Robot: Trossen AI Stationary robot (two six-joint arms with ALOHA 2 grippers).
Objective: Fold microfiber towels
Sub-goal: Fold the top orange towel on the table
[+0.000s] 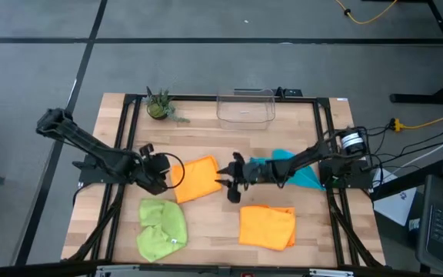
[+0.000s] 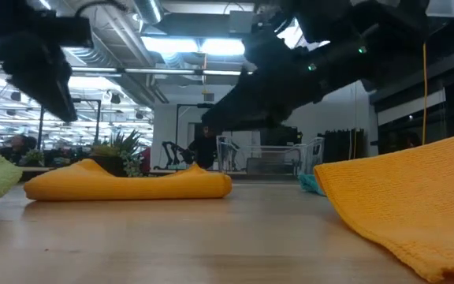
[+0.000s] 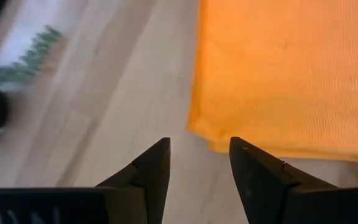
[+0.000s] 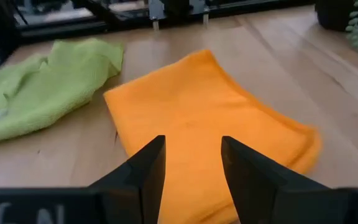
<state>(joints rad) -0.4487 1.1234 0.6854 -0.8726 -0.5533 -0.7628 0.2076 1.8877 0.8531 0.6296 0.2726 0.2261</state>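
A folded orange towel (image 1: 197, 178) lies flat in the middle of the table. My left gripper (image 1: 168, 175) stands open just off its left edge, with the towel (image 3: 284, 74) ahead of the fingers in the left wrist view. My right gripper (image 1: 229, 185) is open at the towel's right edge and hangs above it (image 4: 210, 118). A second orange towel (image 1: 268, 227) lies near the front, right of centre. The lime green towel (image 1: 162, 227) lies crumpled at the front left. The teal towel (image 1: 298, 169) lies partly under my right arm.
A clear plastic bin (image 1: 246, 106) and a small potted plant (image 1: 158, 106) stand along the table's far edge. A black frame (image 1: 206, 98) borders the wooden top. In the low view the near orange towel (image 2: 408, 197) fills the right foreground.
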